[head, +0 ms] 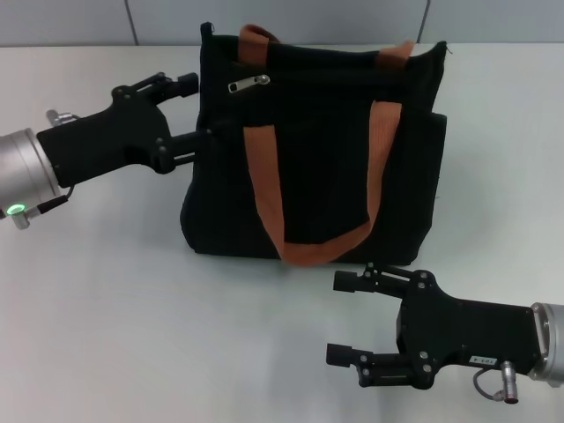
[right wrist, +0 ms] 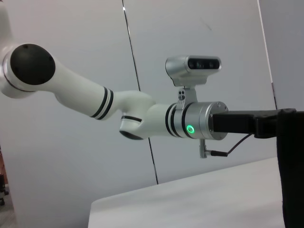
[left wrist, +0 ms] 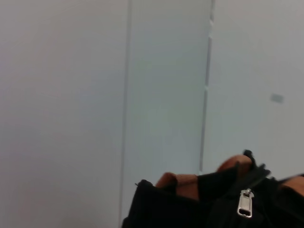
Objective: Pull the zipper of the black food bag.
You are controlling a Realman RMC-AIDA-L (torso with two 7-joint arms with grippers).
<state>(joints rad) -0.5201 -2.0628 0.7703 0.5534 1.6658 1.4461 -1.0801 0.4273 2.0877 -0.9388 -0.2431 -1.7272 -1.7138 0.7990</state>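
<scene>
The black food bag (head: 317, 150) stands on the white table (head: 132, 335), one of its two orange-brown handles (head: 264, 176) hanging down the front. The zipper (head: 249, 85), a small silver pull tab, lies near the bag's upper left corner. It also shows in the left wrist view as the zipper (left wrist: 245, 203) on the bag (left wrist: 190, 209). My left gripper (head: 196, 111) is open against the bag's left edge, level with the zipper, its lower finger touching the fabric. My right gripper (head: 345, 317) is open on the table in front of the bag, holding nothing.
A grey panelled wall (head: 308, 18) runs behind the table's far edge. In the right wrist view the left arm (right wrist: 142, 114) reaches across to the bag's edge (right wrist: 289, 166).
</scene>
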